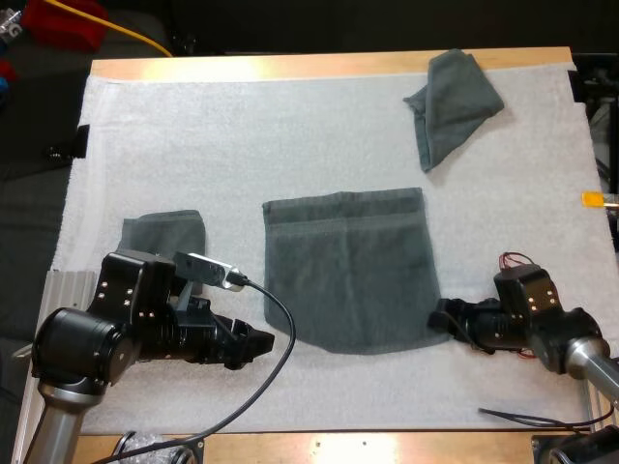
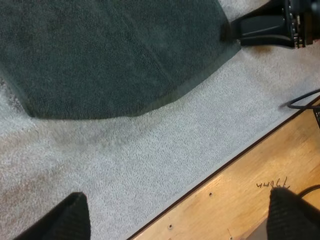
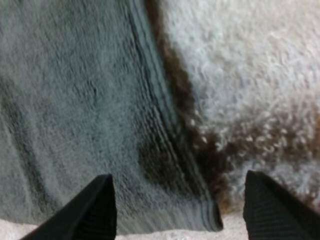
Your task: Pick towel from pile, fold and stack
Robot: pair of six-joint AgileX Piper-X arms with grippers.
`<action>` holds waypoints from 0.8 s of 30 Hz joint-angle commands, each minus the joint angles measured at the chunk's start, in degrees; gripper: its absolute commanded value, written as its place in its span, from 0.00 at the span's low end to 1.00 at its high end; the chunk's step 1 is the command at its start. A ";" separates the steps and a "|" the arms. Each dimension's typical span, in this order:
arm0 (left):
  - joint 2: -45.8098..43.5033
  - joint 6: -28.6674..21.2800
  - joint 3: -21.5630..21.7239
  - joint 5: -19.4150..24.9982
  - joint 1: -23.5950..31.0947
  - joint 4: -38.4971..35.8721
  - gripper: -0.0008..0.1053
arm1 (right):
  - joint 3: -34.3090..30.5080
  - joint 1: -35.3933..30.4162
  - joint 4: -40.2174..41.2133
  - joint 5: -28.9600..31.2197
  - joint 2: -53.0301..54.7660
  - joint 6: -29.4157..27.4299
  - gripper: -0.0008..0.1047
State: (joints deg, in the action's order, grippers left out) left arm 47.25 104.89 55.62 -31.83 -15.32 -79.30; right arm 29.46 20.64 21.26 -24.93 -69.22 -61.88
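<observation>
Flat towel [image 1: 348, 275] lies spread at the centre of the white mat [image 1: 193, 126]. The high view records a crumpled towel [image 1: 453, 101] at the mat's far right and a folded towel [image 1: 166, 232] at its left, beside the left arm. Left end effector [image 1: 259, 343] sits off the flat towel's near left corner. The left wrist view shows its fingers [image 2: 70, 220] wide apart over bare mat, near the worktop [image 2: 240, 200] edge. Right end effector [image 1: 442, 317] is at the near right corner. The right wrist view shows its fingers [image 3: 100, 205] spread wide, with the hemmed corner between them, not gripped.

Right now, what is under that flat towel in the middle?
The flat towel lies on the white mat, which shows all around it. Whatever sits directly beneath is covered, so I cannot tell.
</observation>
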 commanded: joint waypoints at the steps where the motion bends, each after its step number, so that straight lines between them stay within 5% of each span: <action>1: -0.08 -0.20 0.24 -0.60 -0.19 -0.17 0.66 | -0.07 -0.42 -0.18 -2.18 -1.17 0.52 0.53; 16: -0.08 -0.20 0.24 -0.60 -0.19 -0.17 0.66 | -0.07 -0.42 -4.77 -7.03 -5.35 3.64 0.52; 24: -0.08 -0.20 0.24 -0.60 -0.19 -0.17 0.66 | -0.07 -0.42 -4.12 -6.11 -5.35 4.08 0.24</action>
State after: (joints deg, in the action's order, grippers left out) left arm 47.25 104.89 55.62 -31.83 -15.32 -79.30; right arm 29.72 20.23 16.54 -31.29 -74.11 -57.97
